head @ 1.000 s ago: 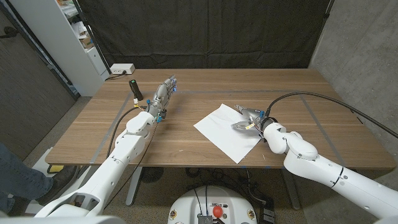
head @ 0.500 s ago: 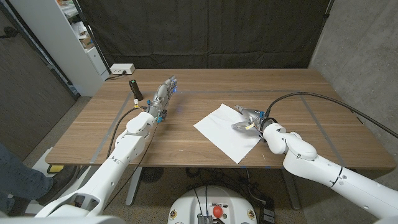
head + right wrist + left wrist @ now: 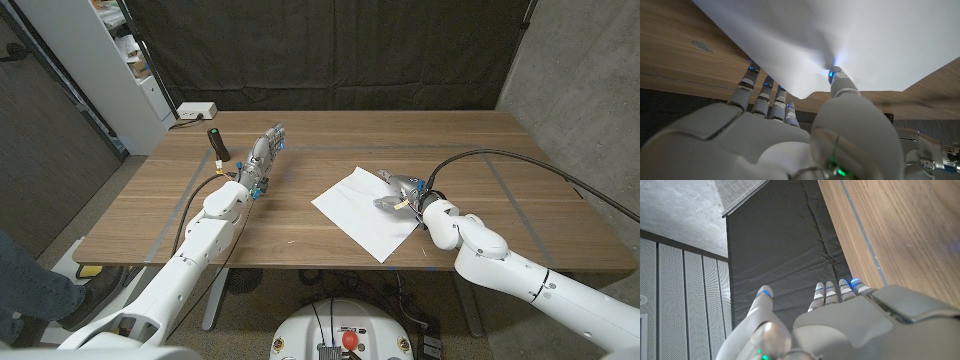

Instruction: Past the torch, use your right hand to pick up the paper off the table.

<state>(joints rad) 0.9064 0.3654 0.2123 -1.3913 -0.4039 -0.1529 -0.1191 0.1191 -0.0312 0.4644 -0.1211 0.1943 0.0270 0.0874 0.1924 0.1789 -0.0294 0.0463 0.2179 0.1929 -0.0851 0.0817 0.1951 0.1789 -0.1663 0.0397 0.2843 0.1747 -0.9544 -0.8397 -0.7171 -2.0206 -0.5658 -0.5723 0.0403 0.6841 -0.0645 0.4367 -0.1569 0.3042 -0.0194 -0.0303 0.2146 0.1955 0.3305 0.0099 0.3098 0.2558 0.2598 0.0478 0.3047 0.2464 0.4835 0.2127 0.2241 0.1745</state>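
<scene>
A white sheet of paper (image 3: 360,210) lies on the wooden table (image 3: 480,150), right of the middle. My right hand (image 3: 400,190) is at the sheet's right edge. In the right wrist view its fingers (image 3: 762,95) reach under the edge of the paper (image 3: 865,40) while the thumb presses on top, creasing the sheet. A black torch (image 3: 216,142) stands at the far left. Just right of the torch my left hand (image 3: 262,158) stands with its fingers stretched out, holding nothing; the left wrist view shows its fingertips (image 3: 832,291) held straight and together.
A white box (image 3: 196,110) with a cable sits at the table's far left corner. A white shelf unit (image 3: 130,60) stands beyond it. A person's leg (image 3: 25,285) shows at the lower left. Bare wood lies between the two hands.
</scene>
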